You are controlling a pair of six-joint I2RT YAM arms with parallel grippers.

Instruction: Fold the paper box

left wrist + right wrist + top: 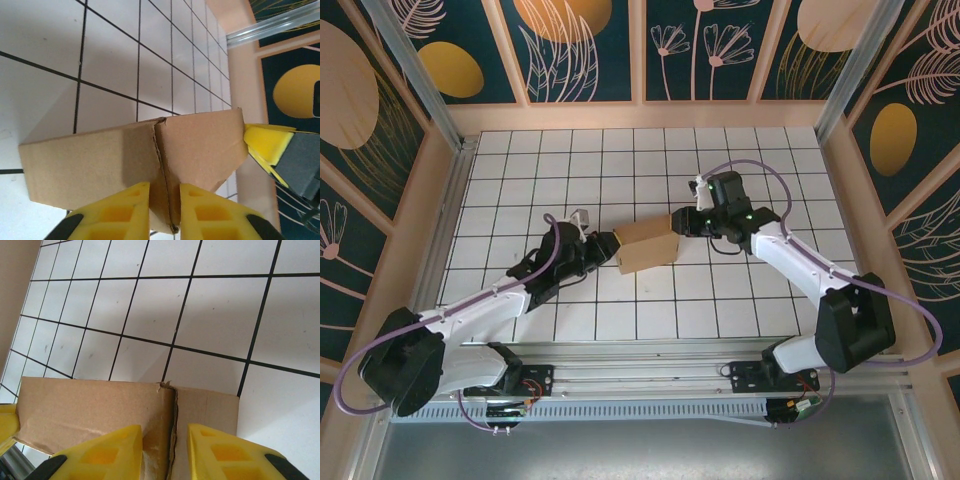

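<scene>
Left end effector pinches paper box corner; right end effector straddles opposite end, grip unclear.

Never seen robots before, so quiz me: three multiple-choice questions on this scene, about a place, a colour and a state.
1. Where is the paper box? A) between the left gripper and right gripper B) by the far wall C) on an arm's base
2. Finger colour? A) red B) yellow C) green
3. The box is A) a flat sheet B) torn apart C) standing with raised walls

1 A: both arms reach it mid-table. 2 B: yellow fingers in both wrist views. 3 C: upright walls meet at a corner.
</scene>
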